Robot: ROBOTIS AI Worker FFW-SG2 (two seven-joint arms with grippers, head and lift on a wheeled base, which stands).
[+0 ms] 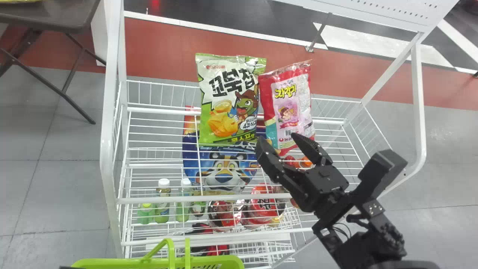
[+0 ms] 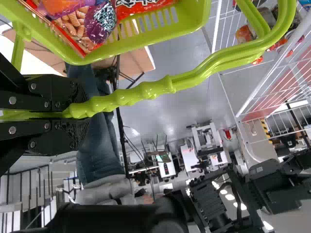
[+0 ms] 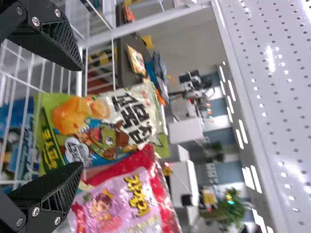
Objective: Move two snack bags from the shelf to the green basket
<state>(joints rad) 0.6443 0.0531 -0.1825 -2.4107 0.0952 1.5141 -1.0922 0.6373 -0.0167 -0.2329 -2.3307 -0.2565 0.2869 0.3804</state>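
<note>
gripping the knobbly green handle (image 2: pixel 141 93) are left jaws, while right jaws gape near crinkled bags (image 1: pixel 229 101).

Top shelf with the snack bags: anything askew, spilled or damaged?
Only slightly askew: the pink snack bag leans at an angle next to the straighter green snack bag. I see nothing spilled or torn.

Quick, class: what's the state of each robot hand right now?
Left hand: closed on the green basket handle.
Right hand: open, empty, near the pink snack bag.
</note>
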